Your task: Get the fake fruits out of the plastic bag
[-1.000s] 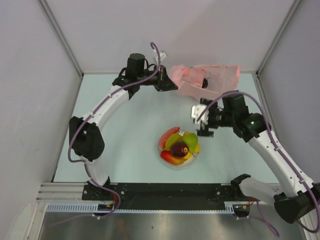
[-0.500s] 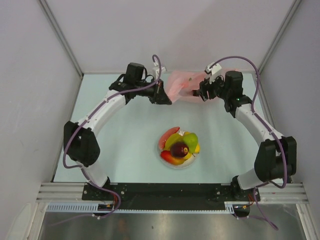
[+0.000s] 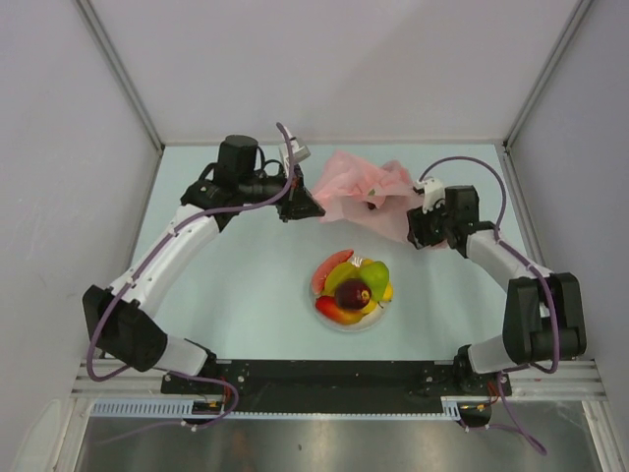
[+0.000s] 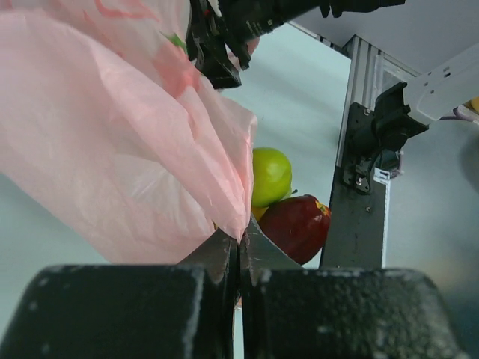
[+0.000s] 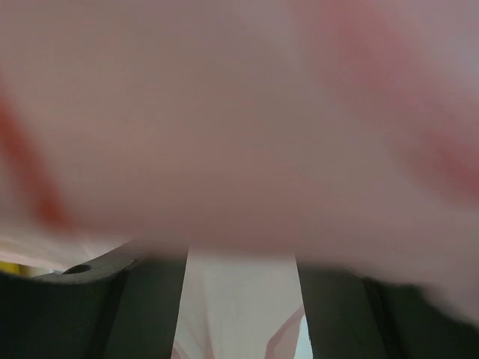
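**A:** Fruits (image 3: 351,292)?
**B:** Heaped on plate (image 3: 348,328), centre; looks mostly done. Bag (image 3: 359,187) just beyond, maybe something left inside.
**A:** Grippers?
**B:** Left gripper (image 4: 239,253) clamped on bag edge. Right gripper (image 5: 241,299) at bag, jaws apart, film between, grip unsure.

Right gripper (image 5: 241,303): two dark fingers (image 5: 127,307) occupy the lower left and lower right of the frame, standing apart with a gap between them.

Plastic bag (image 5: 239,127): pink translucent film fills the upper two thirds, badly out of focus and close to the lens. Paler film shows in the gap between the fingers; contact with them cannot be confirmed.

Red streak (image 5: 34,187) on the film at left.

Yellow patch (image 5: 9,265) at the left edge, unidentifiable.
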Motion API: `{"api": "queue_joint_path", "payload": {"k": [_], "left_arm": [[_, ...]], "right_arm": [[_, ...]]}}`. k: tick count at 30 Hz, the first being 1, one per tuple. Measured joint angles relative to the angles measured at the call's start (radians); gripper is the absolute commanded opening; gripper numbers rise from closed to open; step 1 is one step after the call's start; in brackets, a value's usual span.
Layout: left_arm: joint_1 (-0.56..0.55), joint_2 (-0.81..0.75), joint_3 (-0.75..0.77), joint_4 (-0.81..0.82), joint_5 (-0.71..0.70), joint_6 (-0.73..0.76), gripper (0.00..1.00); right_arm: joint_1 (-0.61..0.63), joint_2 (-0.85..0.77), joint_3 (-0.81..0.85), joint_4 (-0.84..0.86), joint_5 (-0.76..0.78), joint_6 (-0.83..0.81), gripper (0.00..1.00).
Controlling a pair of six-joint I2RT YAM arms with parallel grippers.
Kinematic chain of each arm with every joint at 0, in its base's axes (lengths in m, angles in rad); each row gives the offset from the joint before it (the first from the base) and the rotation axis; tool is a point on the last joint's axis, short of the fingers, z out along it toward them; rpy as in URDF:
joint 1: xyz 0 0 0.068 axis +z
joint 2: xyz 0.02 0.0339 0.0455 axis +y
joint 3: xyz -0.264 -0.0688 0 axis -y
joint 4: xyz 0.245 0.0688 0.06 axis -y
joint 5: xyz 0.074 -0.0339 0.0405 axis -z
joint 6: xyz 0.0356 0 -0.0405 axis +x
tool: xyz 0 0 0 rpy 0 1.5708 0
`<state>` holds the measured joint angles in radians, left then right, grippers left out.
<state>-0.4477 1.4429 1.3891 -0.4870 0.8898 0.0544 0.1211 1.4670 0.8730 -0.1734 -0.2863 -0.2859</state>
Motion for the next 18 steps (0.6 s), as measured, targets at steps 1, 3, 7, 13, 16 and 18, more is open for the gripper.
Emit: {"api": "queue_joint_path", "payload": {"k": [1, 3, 7, 13, 16, 18], "left_arm": [[0.000, -0.010, 0.000, 0.011, 0.005, 0.000, 0.00], [0.000, -0.016, -0.001, 0.032, 0.008, -0.001, 0.00], [0.000, 0.005, -0.003, 0.052, 0.009, -0.004, 0.00], [-0.001, 0.082, 0.064, 0.042, 0.031, -0.008, 0.00], [-0.001, 0.100, 0.101, 0.040, 0.044, -0.020, 0.00], [-0.001, 0.106, 0.119, 0.039, 0.056, -0.028, 0.00]], "right_arm": [[-0.001, -0.016, -0.008, -0.013, -0.003, -0.002, 0.61], [-0.005, -0.055, -0.009, -0.016, -0.011, -0.002, 0.61], [-0.001, -0.074, 0.015, 0.032, -0.031, 0.012, 0.62], [0.004, 0.072, 0.126, 0.141, -0.044, 0.121, 0.60], [-0.002, 0.177, 0.184, 0.185, -0.031, 0.218, 0.59], [-0.006, 0.235, 0.217, 0.208, -0.026, 0.265, 0.59]]}}
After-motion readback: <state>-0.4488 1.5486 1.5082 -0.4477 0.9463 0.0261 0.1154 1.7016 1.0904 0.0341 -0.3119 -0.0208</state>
